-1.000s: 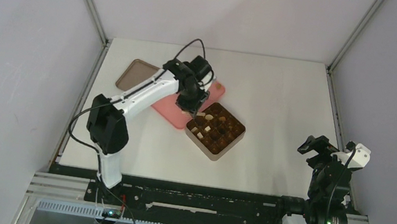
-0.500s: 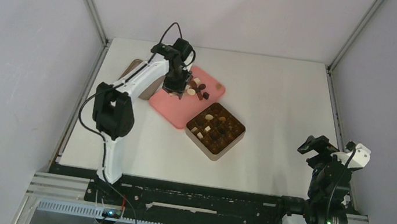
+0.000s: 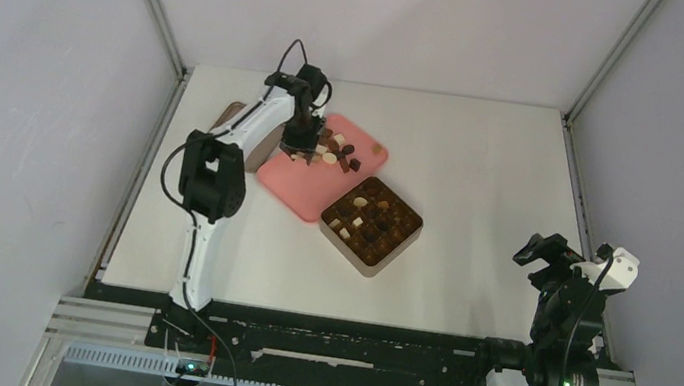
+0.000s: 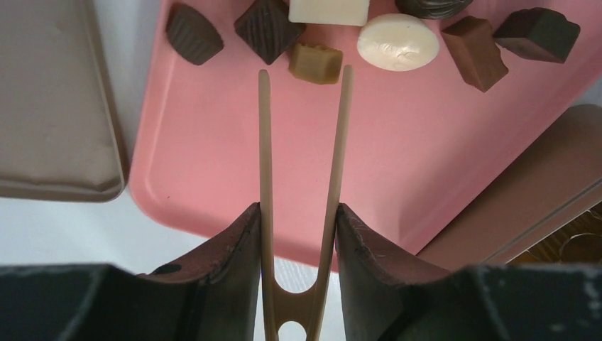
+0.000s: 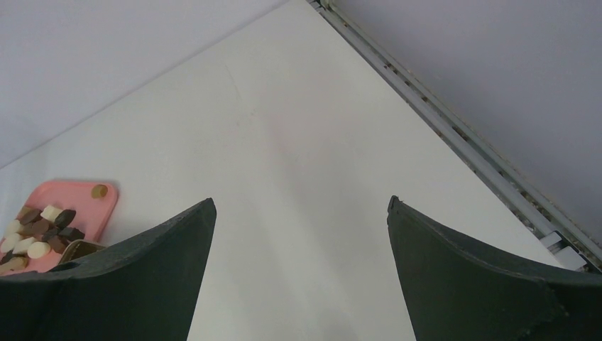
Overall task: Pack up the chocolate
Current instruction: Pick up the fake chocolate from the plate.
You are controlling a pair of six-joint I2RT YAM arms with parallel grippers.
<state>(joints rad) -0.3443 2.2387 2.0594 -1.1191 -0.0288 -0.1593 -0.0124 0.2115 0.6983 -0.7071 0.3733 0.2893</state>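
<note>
At far left a tan lid (image 4: 50,106) lies flat on the white desk (image 3: 482,172), just beside a pink tray (image 4: 397,156). Over the tray's left edge hangs the left claw (image 4: 298,213), partly closed, its two fingers pressing on the arms of thin wooden tongs (image 4: 264,142). The tong tips stand apart on either side of a small tan cube (image 4: 316,62); whether they touch it I cannot tell. The chocolate (image 4: 395,42) lies loose in a cluster on the tray's far part: dark, mid brown and cream pieces. Right of the tray sits the square tin (image 3: 394,255) with more pieces in its dark grid. Well apart, at the desk's near right, the right claw (image 5: 299,201) stands wide open with nothing between its fingers
</note>
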